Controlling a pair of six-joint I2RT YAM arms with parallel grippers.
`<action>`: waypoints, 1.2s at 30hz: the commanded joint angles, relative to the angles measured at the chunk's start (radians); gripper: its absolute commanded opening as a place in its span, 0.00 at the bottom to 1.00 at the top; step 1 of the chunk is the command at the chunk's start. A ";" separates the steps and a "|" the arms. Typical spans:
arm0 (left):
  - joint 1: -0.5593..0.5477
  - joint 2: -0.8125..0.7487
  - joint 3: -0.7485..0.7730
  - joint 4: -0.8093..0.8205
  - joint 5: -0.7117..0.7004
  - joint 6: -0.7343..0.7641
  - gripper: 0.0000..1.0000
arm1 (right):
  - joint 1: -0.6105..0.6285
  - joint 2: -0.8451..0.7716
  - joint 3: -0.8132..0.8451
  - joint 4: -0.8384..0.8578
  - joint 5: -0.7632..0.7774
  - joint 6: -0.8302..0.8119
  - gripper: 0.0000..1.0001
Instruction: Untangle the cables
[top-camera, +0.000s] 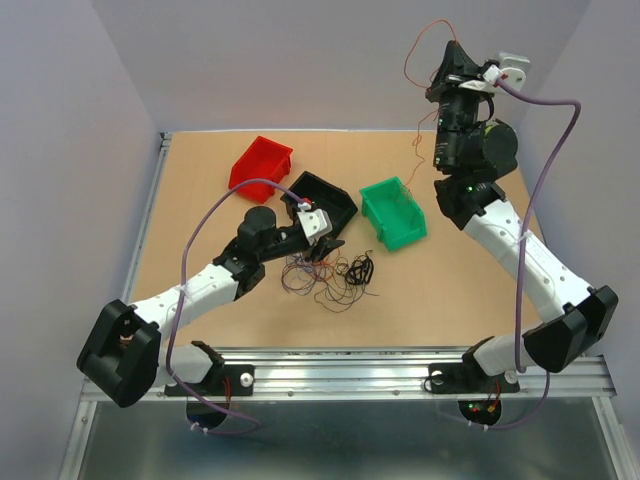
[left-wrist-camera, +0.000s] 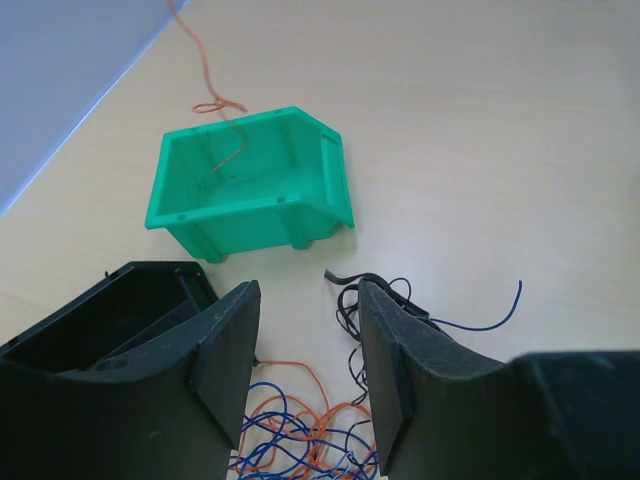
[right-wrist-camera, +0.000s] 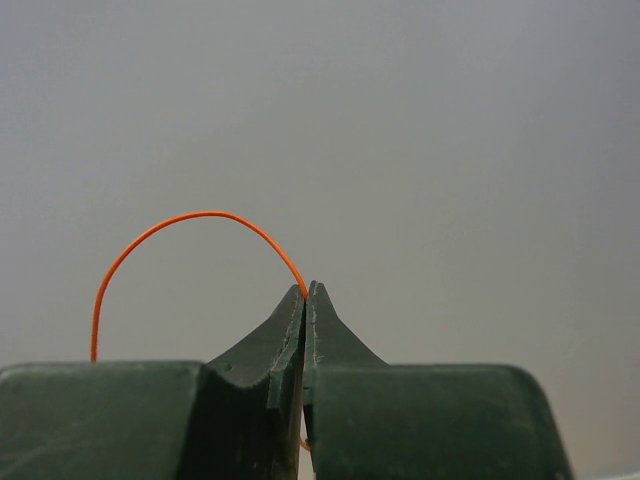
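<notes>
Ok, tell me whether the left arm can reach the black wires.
Probably yes: the open left fingers hover right by the black wires, and nothing lies between.

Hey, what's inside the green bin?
Only the tail of an orange wire, held up by the right gripper. A wall of the green bin hides part of its floor.

Right arm (top-camera: 497, 228) raised, jaws closed; left arm (top-camera: 205, 285) low, jaws apart.
</notes>
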 joint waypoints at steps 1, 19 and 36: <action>0.006 -0.026 -0.003 0.032 0.012 0.001 0.55 | -0.028 0.002 -0.011 0.044 -0.024 0.077 0.01; 0.009 -0.032 -0.002 0.026 -0.022 0.005 0.55 | -0.076 -0.085 -0.381 0.144 0.037 0.241 0.01; 0.009 -0.057 -0.008 0.025 -0.052 0.013 0.55 | -0.077 -0.032 -0.603 0.150 0.019 0.402 0.01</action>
